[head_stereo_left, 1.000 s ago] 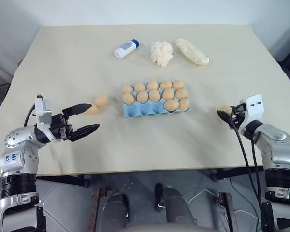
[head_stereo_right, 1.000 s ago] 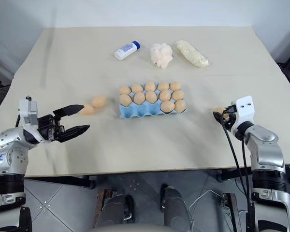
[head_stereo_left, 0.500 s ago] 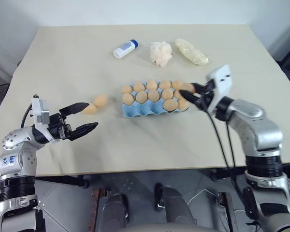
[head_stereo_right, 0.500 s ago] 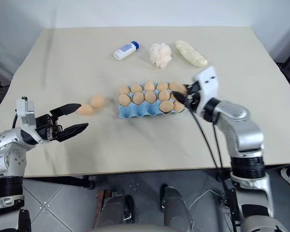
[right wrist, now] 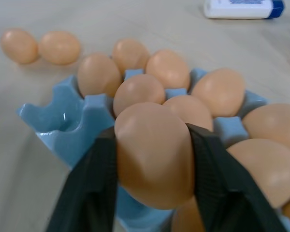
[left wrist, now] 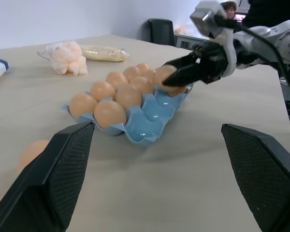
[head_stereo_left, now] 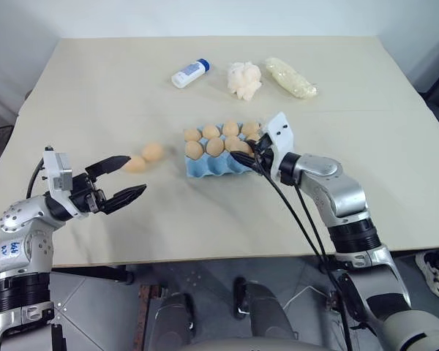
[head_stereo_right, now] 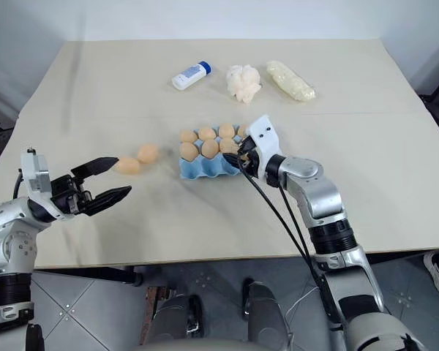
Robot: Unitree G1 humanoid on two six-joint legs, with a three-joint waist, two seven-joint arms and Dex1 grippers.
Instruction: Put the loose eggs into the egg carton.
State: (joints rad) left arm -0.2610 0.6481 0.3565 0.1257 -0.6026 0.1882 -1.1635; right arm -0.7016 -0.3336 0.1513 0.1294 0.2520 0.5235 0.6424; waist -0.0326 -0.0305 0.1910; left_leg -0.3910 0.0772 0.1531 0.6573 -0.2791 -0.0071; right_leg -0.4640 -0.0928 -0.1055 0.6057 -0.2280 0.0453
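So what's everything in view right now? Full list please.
table: one, beige, under everything
egg carton: one, light blue, table centre
eggs in carton: many, tan, exact count hidden by the right arm
loose eggs: two, tan, touching, on the table left of the carton
held egg: one, tan, above the carton's near cups
bottle: one, white with blue cap, lying far side
wad: one, white, beside the bottle
wrapped roll: one, pale, far right
left gripper: open, near the loose eggs
right gripper: clamped on the held egg
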